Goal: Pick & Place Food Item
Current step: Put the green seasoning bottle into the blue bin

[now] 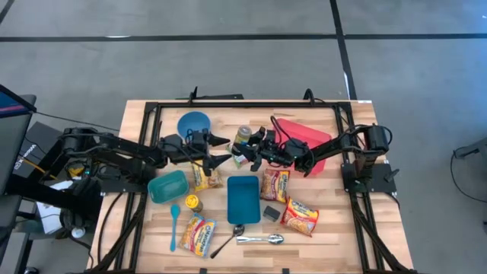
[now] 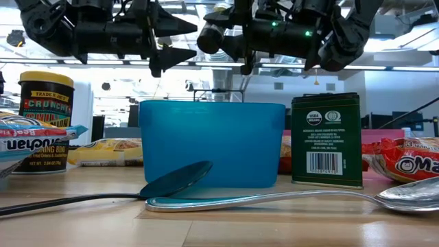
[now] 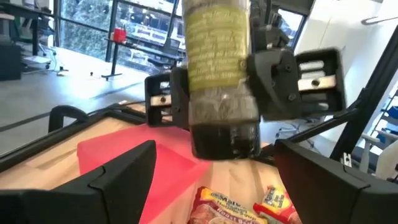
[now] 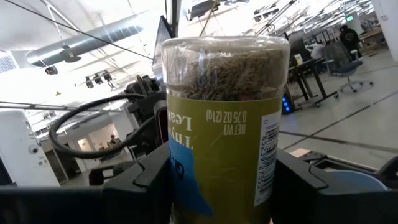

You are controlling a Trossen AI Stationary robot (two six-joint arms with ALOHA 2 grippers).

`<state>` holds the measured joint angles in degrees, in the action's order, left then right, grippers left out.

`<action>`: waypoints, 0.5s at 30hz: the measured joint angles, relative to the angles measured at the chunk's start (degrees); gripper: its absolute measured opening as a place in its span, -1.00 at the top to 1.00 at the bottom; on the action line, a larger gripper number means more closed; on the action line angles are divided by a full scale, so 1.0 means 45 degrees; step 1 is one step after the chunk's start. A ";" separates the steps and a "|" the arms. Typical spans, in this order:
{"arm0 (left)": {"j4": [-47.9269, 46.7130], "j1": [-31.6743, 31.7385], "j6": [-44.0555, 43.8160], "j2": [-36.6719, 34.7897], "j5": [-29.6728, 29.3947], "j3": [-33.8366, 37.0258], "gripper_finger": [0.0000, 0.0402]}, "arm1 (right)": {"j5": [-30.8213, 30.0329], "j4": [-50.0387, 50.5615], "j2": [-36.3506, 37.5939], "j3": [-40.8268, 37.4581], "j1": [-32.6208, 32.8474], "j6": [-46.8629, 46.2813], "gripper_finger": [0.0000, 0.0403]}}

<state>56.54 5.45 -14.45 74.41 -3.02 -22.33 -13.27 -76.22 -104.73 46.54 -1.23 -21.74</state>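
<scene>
Your right gripper (image 1: 255, 146) is clamped around a tall spice jar (image 1: 243, 137), clear-walled with an olive-green label and dried herbs inside, and holds it in the air above the middle of the table (image 1: 335, 236). In the right wrist view the jar (image 4: 225, 124) fills the frame between that gripper's two dark fingers. In the left wrist view the same jar (image 3: 222, 74) is pinched by the right gripper's pads on both sides of its lower half.

Your left gripper (image 1: 218, 149) sits just at 9 o'clock of the jar, fingers spread wide and not touching it (it holds nothing).

What could go wrong from here:

- The grip is low on a smooth, round jar. If you swing the arm fast, the jar may tip or slide out.
- The left gripper's open fingers point at the jar from close by. If either arm moves toward the other, they could knock the jar loose.
- A fall would land among crowded things: a ramen packet (image 1: 204, 176) at about 7 o'clock of the jar, the blue rectangular container (image 1: 243, 200) at 6 o'clock, and a red tray (image 1: 300, 137) at 3 o'clock.
- I can't tell where the jar is meant to go, so choose a bare spot before you lower it.
</scene>
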 joint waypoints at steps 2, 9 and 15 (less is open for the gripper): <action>-0.0011 0.0000 -0.0002 0.0097 -0.0031 -0.0112 -0.60 | -0.0012 -0.0020 0.0000 0.0000 0.0024 0.0149 0.06; -0.0037 0.0000 -0.0007 0.0965 -0.0041 -0.0658 -0.59 | -0.0014 0.0031 -0.0015 0.0000 0.0099 0.0333 0.06; 0.0043 -0.0005 -0.0037 0.1345 0.0095 -0.1024 -0.59 | -0.0022 0.0059 -0.0015 0.0000 0.0197 0.0536 0.06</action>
<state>56.73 5.43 -14.61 80.47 -2.59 -26.94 -13.37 -75.96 -104.79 46.54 -0.35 -19.33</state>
